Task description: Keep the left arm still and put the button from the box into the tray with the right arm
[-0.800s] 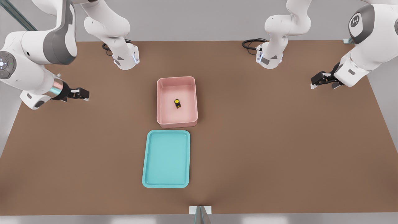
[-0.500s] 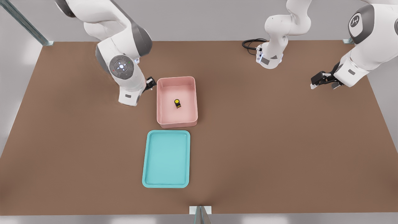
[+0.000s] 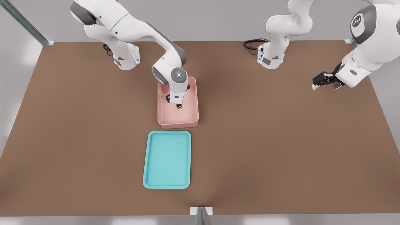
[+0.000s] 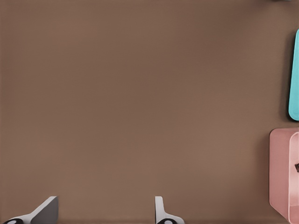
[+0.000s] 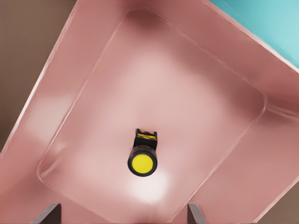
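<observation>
Right arm's tool poised over the button in the pink box.

The tool [image 3: 177, 104] hangs inside the mouth of the box [image 3: 193, 103], directly above the button [image 5: 143, 157], which lies on the box floor near its middle, yellow cap up. The tool's two fingertips [image 5: 46, 215] stand spread wide, well apart on either side of the button, gripping nothing. The turquoise tray [image 3: 149, 162] lies on the brown worktop [image 3: 281, 140] just beyond the box's near wall.

Pink box [image 3: 193, 103]; black button [image 5: 143, 156], yellow cap; turquoise tray [image 3: 167, 160]; brown table [image 3: 281, 140]; grey-tipped gripper [image 5: 122, 215].
</observation>
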`<act>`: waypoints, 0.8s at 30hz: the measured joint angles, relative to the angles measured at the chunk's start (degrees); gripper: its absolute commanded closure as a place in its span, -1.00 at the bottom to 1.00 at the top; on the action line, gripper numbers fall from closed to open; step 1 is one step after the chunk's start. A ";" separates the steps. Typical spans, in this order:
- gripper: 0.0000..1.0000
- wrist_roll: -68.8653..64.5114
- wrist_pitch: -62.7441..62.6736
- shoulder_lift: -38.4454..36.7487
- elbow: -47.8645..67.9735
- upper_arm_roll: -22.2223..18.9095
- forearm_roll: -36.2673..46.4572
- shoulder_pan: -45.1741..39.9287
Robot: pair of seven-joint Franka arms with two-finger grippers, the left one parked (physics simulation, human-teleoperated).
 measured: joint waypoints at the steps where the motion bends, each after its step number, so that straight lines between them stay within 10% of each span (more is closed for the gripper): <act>1: -1.00 0.69 2.05 0.70 -1.24 -0.08 -0.69 0.17; 21: -1.00 9.57 16.69 9.39 -6.21 -2.14 -12.11 0.59; 24: -0.31 10.41 17.31 9.25 -6.17 -2.15 -12.64 0.64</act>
